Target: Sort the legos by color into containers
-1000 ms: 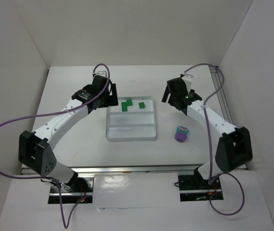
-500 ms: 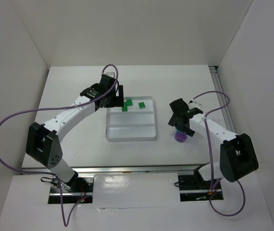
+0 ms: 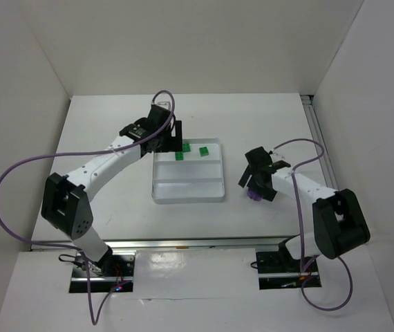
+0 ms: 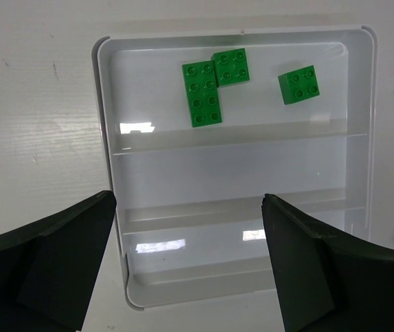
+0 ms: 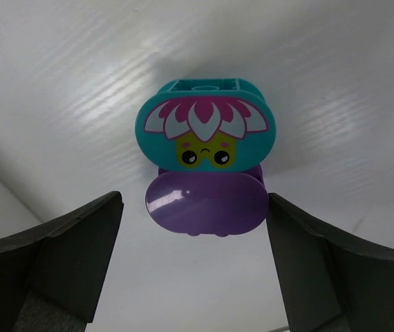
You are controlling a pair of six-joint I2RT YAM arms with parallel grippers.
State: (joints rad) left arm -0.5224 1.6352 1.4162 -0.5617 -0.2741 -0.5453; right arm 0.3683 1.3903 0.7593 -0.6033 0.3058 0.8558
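White table [image 3: 183, 218]: tray [image 3: 189, 199] centred. Three green legos [image 4: 202, 97] lodged in far compartment. Teal piece [image 5: 205, 133] seated on purple cup [image 5: 207, 204] right of tray, flanked by spread right gripper [image 5: 194, 200]. Left gripper [image 4: 188, 207] spread over tray.

The tray [image 4: 106, 138] is glossy whitish plastic; the green legos [image 4: 202, 97] are smooth plastic; the purple piece [image 5: 207, 204] gleams; the desk [image 4: 38, 104] looks matt.

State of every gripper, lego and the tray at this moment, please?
Left gripper: open, holding nothing, over the tray.
Right gripper: open, fingers either side of teal-and-purple lego, one touching it.
Green legos: three, lying in tray's far compartment.
Teal-and-purple lego: on the table, outside tray.
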